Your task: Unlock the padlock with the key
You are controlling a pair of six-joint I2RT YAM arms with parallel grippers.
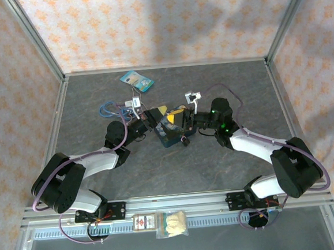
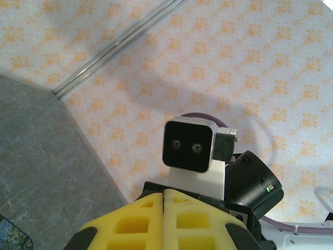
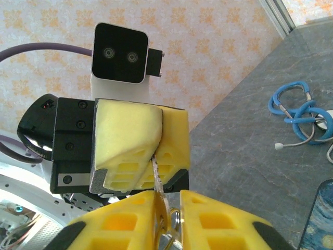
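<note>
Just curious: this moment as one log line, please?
left jaws: shut | thin pale metal key: pokes from them | right jaws: flanking it

Key runs between left gripper and right gripper.
Left gripper pads are pressed together and the key blade sticks down out of their seam. Below it, right gripper fingers are narrow around key and small metal ring; pinch unclear. Blue stethoscope to the right of left gripper, starry blue tin lower right.
</note>
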